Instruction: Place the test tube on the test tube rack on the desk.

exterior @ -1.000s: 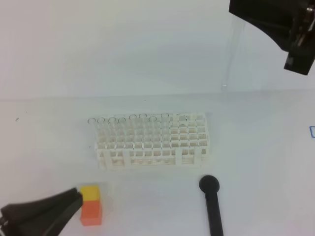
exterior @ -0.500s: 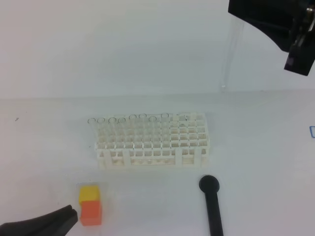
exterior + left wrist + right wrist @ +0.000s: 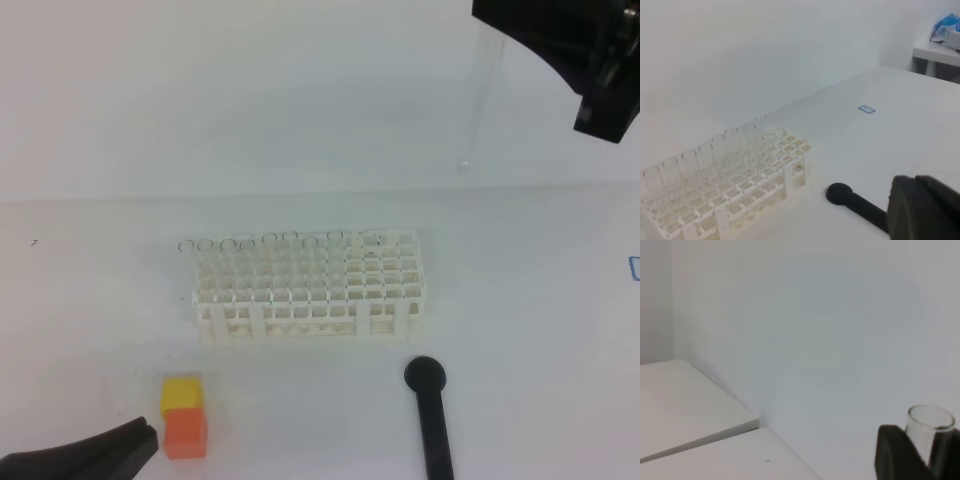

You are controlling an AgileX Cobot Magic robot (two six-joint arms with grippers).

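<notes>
Since a second ago my left gripper (image 3: 140, 440) has pulled back to the lower-left corner, and the tube has shifted slightly right.

On the white desk (image 3: 540, 300) I see the test tube rack (image 3: 310, 287), the black round-headed rod (image 3: 430, 415) and yellow-and-orange blocks (image 3: 184, 416). My right gripper (image 3: 920, 447) clamps the test tube (image 3: 474, 100), hanging upright, high and right of the rack. Left jaws: cannot tell.
</notes>
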